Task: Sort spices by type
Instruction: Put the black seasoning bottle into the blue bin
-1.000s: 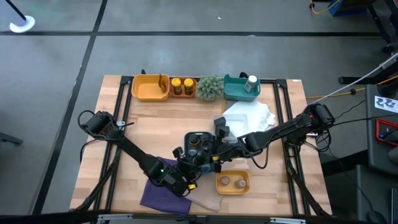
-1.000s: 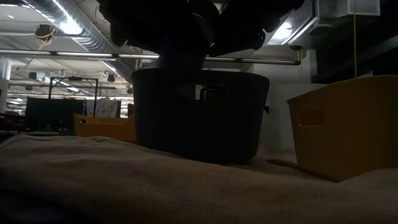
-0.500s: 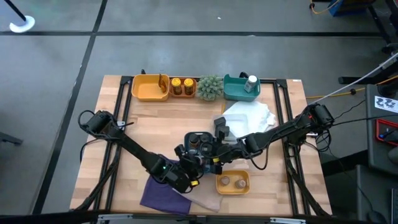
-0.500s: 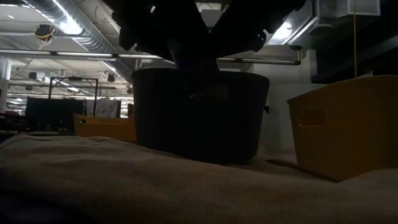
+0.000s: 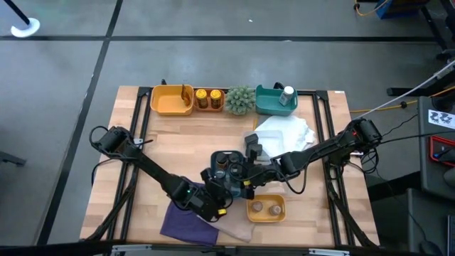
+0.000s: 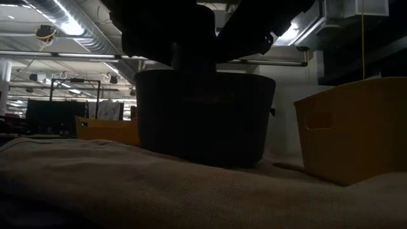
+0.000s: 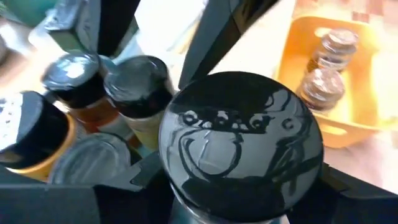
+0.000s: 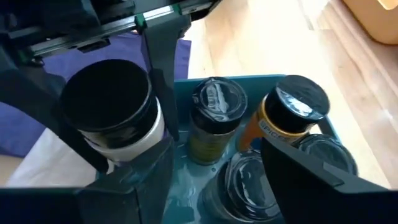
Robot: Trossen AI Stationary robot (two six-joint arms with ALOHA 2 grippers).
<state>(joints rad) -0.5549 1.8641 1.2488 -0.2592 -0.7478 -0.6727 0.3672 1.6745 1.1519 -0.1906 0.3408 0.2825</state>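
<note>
- Two spices [image 5: 265,208] sit in the yellow tray [image 5: 279,213] at the table's near edge.
- Your left gripper [image 5: 217,193] clasps a dark-lidded jar [image 7: 241,143] at the bin [image 8: 249,79]; lift it straight up.
- Your right gripper [image 5: 238,178] hangs half-open over the bin, holding nothing.

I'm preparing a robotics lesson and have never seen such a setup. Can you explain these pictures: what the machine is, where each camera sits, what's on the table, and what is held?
This is a two-armed robot at a wooden table. One picture looks straight down, one looks level across the tabletop, and one camera rides on each wrist. Both arms meet at a bin of spice jars in the middle of the table. The left gripper is closed on a dark-lidded jar. The right gripper is at the bin.

Also on the table are a yellow tray with two jars, an orange tray with two yellow jars, a teal tray with a white bottle, a plant and a white cloth.
</note>
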